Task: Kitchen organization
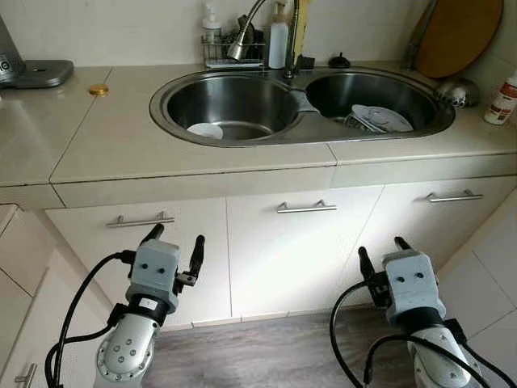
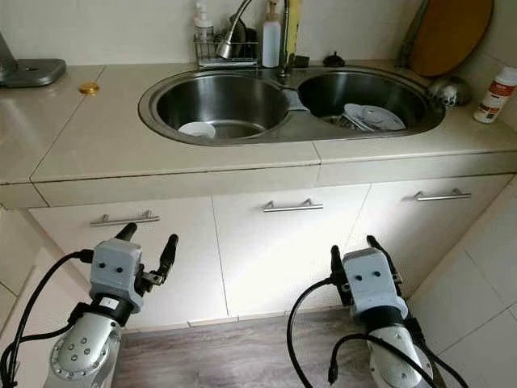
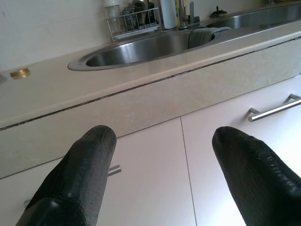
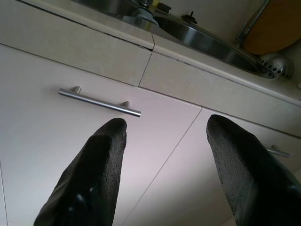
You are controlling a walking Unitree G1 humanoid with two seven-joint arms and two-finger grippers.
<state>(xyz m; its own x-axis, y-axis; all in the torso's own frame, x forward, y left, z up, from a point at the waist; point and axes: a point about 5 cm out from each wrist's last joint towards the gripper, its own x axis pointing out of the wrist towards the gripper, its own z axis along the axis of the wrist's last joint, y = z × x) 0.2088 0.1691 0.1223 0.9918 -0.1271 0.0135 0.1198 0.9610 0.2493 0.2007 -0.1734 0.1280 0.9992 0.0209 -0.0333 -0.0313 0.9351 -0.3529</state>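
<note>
Nearest the camera, the left gripper is raised in front of the white cabinet doors, its two textured black fingers spread apart with nothing between them. The right gripper is held at about the same height before the doors further right, its fingers likewise open and empty. Black cables loop from both silver arms over a grey wood-grain floor.

The cabinet fronts are flat and pale, each with a slim brushed-metal bar handle. Above them runs the beige tiled counter with dark grout lines.

Set into the counter is a stainless steel double sink with two rounded basins. The left basin holds a small white bowl or dish; which it is I cannot tell from this angle. The right basin holds a white plate leaning on what seems to be a wire rack.

Further back, a small round gold lid lies on the counter to the left of the sink. Behind the basins a wire caddy holds bottles and brushes beside the curved faucet. At the far right a round wooden board leans against the wall, with a white bottle with a red label near it.
</note>
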